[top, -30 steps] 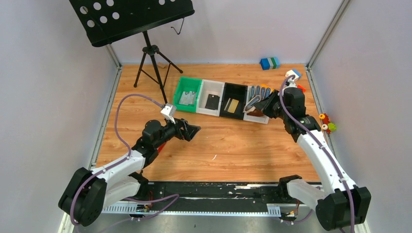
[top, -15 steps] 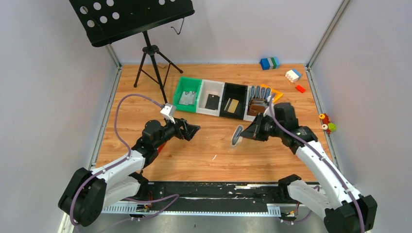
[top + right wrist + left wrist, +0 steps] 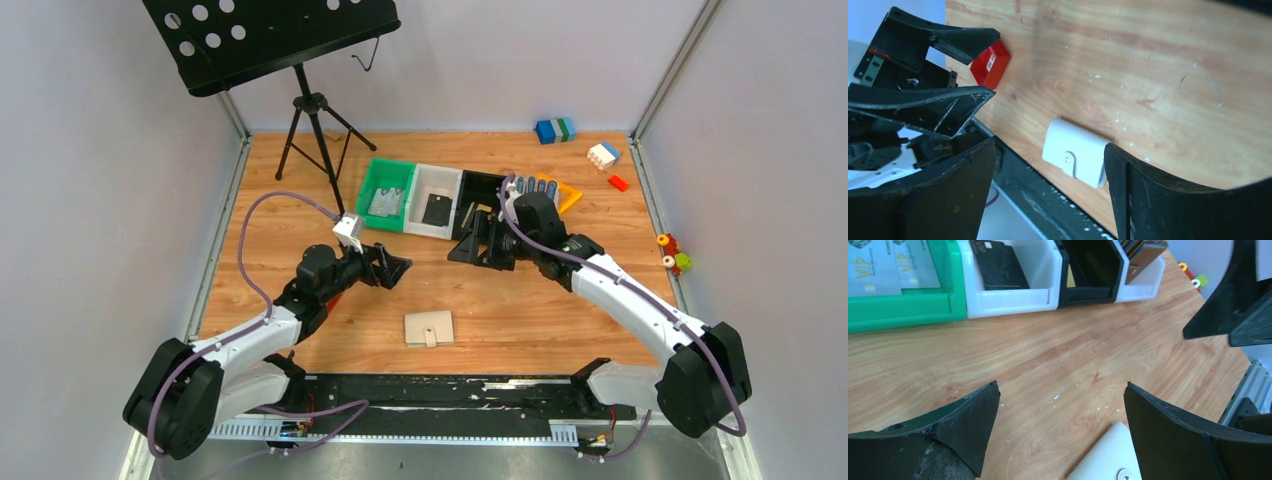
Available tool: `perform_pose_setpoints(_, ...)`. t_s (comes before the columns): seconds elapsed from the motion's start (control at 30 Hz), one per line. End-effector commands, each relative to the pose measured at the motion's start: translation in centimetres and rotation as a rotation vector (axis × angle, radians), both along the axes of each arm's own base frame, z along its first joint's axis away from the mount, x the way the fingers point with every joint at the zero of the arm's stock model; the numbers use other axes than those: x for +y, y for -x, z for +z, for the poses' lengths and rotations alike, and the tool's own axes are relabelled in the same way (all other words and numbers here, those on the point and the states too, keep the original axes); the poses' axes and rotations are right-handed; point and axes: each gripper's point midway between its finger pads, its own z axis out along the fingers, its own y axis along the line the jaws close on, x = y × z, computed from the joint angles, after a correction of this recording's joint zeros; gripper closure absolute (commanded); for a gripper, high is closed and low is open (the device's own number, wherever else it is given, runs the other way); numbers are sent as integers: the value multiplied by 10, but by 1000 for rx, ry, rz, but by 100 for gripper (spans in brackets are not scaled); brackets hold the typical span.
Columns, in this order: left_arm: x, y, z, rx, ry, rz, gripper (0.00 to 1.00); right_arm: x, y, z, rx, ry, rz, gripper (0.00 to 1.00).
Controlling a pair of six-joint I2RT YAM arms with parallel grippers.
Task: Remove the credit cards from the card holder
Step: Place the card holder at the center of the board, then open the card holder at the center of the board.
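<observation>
The card holder lies flat and closed on the wooden table, close to the near edge and roughly midway between the two arm bases. Its small tab is folded over the side facing the arms, and the right wrist view shows a metal snap on that tab. No card shows at its edges.

The left gripper hovers low just beyond and to the left of the card holder, jaws spread wide with nothing between them. A red block sits on the table beside the left arm.

The right gripper hangs above the table farther back, in front of the row of bins. Its jaws also stand wide apart and empty, well clear of the card holder.

Behind it the bins stand side by side: a green bin holding pale cards marked VIP, a white bin with a black card, then a black bin with a gold card.
</observation>
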Motion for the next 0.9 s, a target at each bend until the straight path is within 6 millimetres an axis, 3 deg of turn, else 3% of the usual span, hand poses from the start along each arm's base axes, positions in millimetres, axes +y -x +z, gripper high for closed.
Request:
perform_pose_setpoints(0.0,-1,-12,6,-5,-41,19,0,-17,-13,16,-267,137,102,21)
perform_pose_setpoints(0.1,-4,-7,-6,62,-44,2,0,-29,-2,-2,-268,203,155,23)
perform_pose_setpoints(0.27,-11,17,-26,200,-79,-55,3,-11,36,-22,-222,71,348,25)
perform_pose_setpoints(0.57,14,71,-61,461,-202,-2,11,2,61,-65,-134,92,392,35)
perform_pose_setpoints(0.7,13,95,-73,544,-181,-33,25,15,76,-81,-95,78,408,41)
perform_pose_setpoints(0.87,-4,112,-83,602,-148,-97,46,25,83,-93,-79,77,401,45)
